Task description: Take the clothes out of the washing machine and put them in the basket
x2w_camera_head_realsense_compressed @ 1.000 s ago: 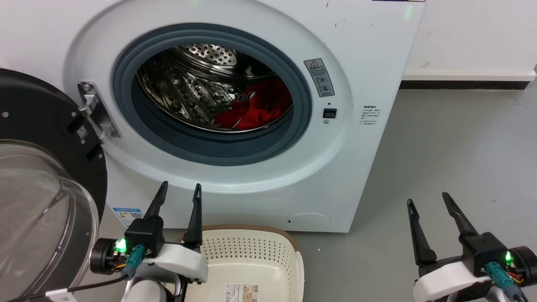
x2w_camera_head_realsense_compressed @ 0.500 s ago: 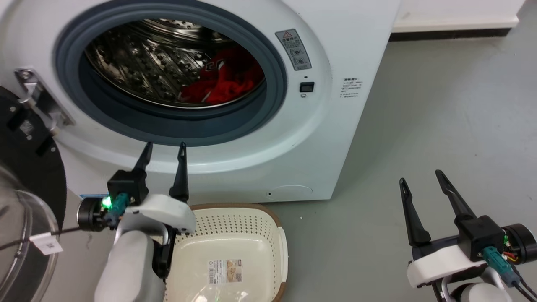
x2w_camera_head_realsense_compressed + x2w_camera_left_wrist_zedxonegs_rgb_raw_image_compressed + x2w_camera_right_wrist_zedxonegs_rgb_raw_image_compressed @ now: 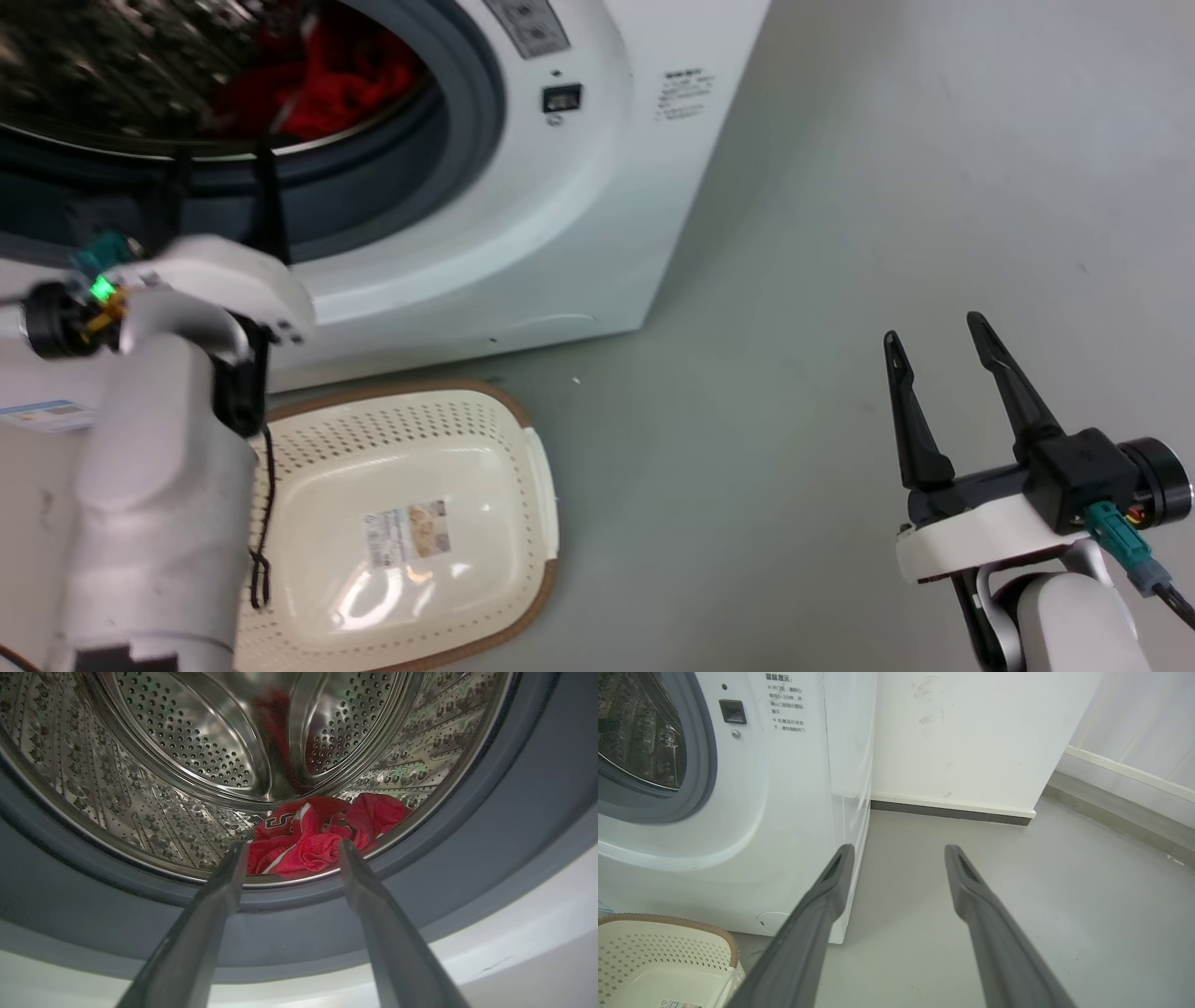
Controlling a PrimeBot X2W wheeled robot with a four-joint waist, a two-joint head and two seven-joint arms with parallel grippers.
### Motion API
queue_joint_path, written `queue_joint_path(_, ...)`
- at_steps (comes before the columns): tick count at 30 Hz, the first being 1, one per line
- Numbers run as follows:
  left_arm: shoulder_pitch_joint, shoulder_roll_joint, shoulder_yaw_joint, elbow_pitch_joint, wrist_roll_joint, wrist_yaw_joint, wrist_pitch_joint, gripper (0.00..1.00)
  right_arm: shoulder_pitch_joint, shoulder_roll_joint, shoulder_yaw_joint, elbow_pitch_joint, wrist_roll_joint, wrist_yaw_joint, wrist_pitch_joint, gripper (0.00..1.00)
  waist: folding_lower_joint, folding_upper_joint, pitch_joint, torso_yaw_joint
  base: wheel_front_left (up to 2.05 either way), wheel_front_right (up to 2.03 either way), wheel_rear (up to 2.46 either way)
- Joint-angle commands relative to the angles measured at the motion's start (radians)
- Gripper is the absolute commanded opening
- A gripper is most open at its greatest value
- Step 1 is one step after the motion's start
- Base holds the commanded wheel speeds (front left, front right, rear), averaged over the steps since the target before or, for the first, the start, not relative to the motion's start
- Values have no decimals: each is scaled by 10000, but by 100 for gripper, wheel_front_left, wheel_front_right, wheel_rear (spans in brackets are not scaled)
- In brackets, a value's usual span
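The red jersey (image 3: 317,833) lies crumpled at the bottom of the perforated steel drum (image 3: 187,746), close to its front lip. A white stripe and some black-and-white lettering show on the folds. On my left wrist camera the left gripper (image 3: 292,845) is spread wide with nothing between its fingers. Its tips sit level with the drum's lower lip, above the grey rubber seal (image 3: 490,849), and the jersey shows in the gap between them. From the head camera those fingers are blurred against the seal, so I cannot tell how far in they reach.

The white washing machine (image 3: 560,233) stands on a grey floor (image 3: 840,187). The cream perforated basket (image 3: 411,420) sits on that floor just in front of the machine, partly behind my left forearm (image 3: 149,485). The paper label (image 3: 408,532) on the basket's floor is in plain sight.

My right gripper (image 3: 934,329) is well off to the right over bare floor, fingers parted wide and gripping nothing. Its wrist camera looks past the machine's front corner to a white wall (image 3: 971,732).
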Motion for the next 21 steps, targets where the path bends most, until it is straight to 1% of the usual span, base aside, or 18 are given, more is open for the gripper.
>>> queue_joint_path(1,-256,96,55,98,-71,-61,73,100,-180,27,25,35,60,-7,-74,100,-2,0,634,-602,0,0,0)
queue_joint_path(2,-499,210,106,246,-115,-71,149,100,-245,30,41,67,114,-7,-98,100,-2,0,758,-711,0,0,0)
queue_joint_path(3,-1293,588,179,684,-240,-141,544,100,-368,28,133,205,290,-8,-191,100,-2,0,1139,-1026,0,0,0)
queue_joint_path(11,-3348,1616,253,1877,-518,-299,1814,100,-730,28,486,405,754,-8,-280,100,-2,0,1859,-1768,0,0,0)
queue_joint_path(18,-5081,2081,-77,2428,-503,-374,3247,100,-866,27,629,202,1091,-8,-272,100,-2,0,2391,-2150,0,0,0)
queue_joint_path(21,-5760,2272,-284,2637,-420,-407,4123,100,-907,27,749,142,1228,-8,-273,100,-2,0,2649,-2325,0,0,0)
